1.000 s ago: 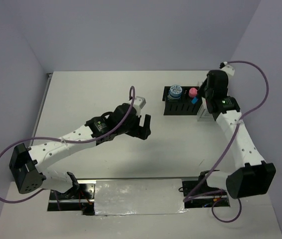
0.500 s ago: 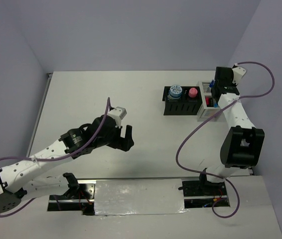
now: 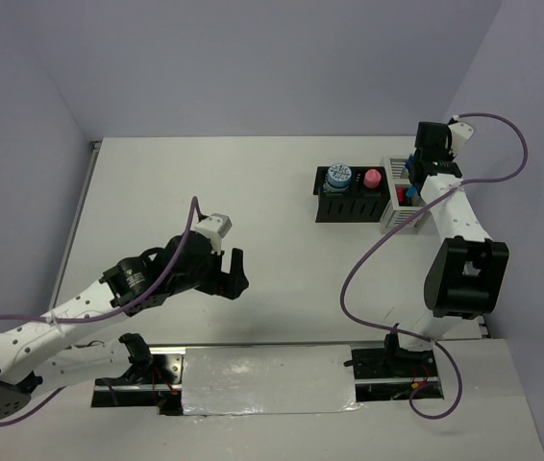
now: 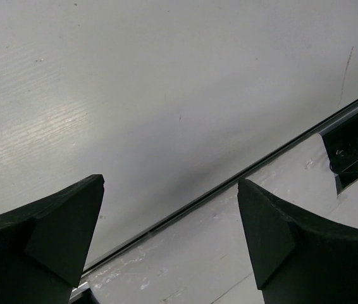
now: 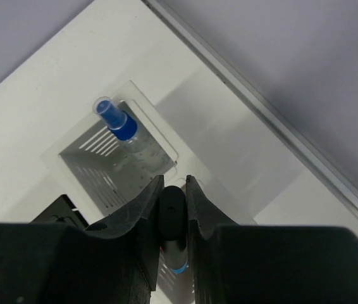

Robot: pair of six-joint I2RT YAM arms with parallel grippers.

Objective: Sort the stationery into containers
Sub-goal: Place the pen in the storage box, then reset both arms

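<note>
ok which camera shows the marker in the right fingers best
Right wrist: the dark marker sits clamped between the right fingers, close up. In top external it can't be made out; left wrist doesn't show it.

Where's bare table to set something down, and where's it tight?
Bare: the table from its left edge to the black organiser, including the middle beyond the left gripper. Tight: the far-right corner, where organiser, white slatted box and the right gripper with its marker bunch.
</note>
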